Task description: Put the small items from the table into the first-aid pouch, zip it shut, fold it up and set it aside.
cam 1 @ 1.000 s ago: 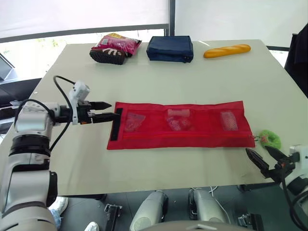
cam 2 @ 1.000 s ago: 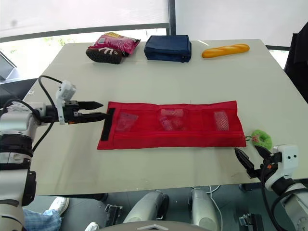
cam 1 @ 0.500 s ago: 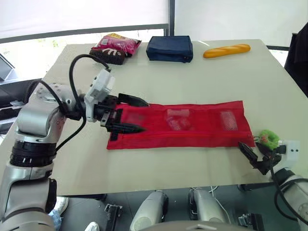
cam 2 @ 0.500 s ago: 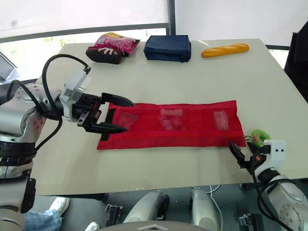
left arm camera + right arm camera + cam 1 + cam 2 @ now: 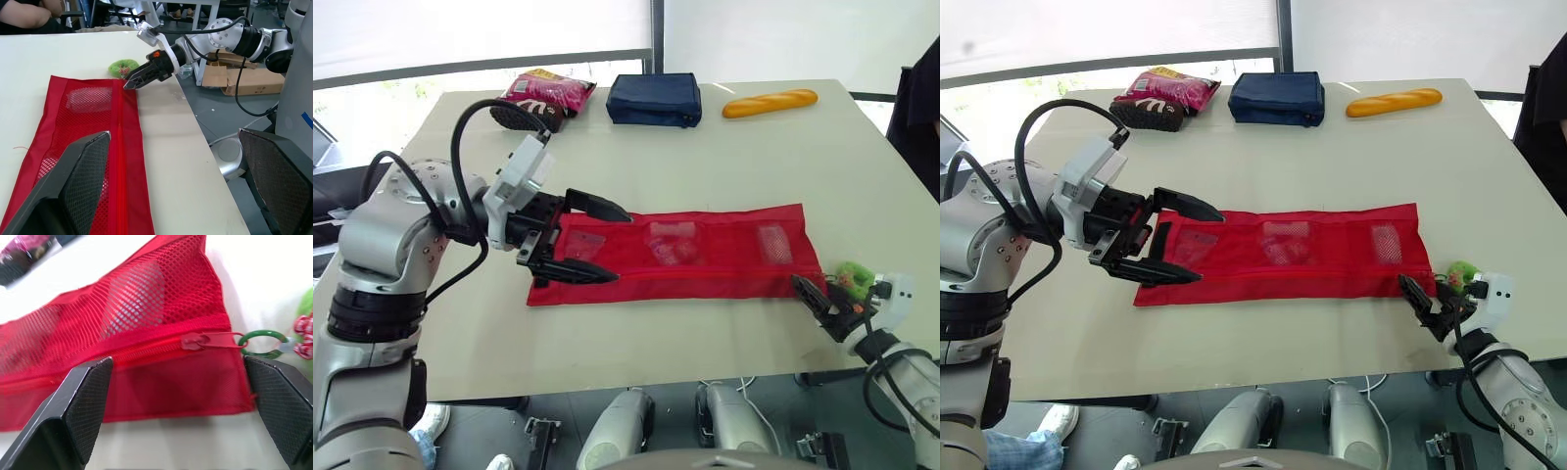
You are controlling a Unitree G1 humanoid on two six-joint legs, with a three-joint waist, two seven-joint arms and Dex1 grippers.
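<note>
The red mesh first-aid pouch (image 5: 724,281) lies flat and unfolded across the table, with small items (image 5: 671,242) showing through its three pockets. My left gripper (image 5: 623,247) is open wide over the pouch's left end, one finger above the far edge and one above the near edge. My right gripper (image 5: 818,292) is open at the pouch's right end, its fingers either side of the zipper pull (image 5: 195,340). The pull sits at the right end of the zip and carries a green ring (image 5: 264,342). A green fuzzy charm (image 5: 854,274) lies just beyond it.
At the far side of the table lie a pink snack bag (image 5: 543,93), a navy pouch (image 5: 654,98) and a bread-shaped item (image 5: 769,103). The table's near edge (image 5: 685,377) runs close below the pouch. A cardboard box (image 5: 234,78) stands on the floor beyond the right end.
My left gripper has moved from left of the pouch onto its left end. My right gripper has moved a little closer to the zipper pull.
</note>
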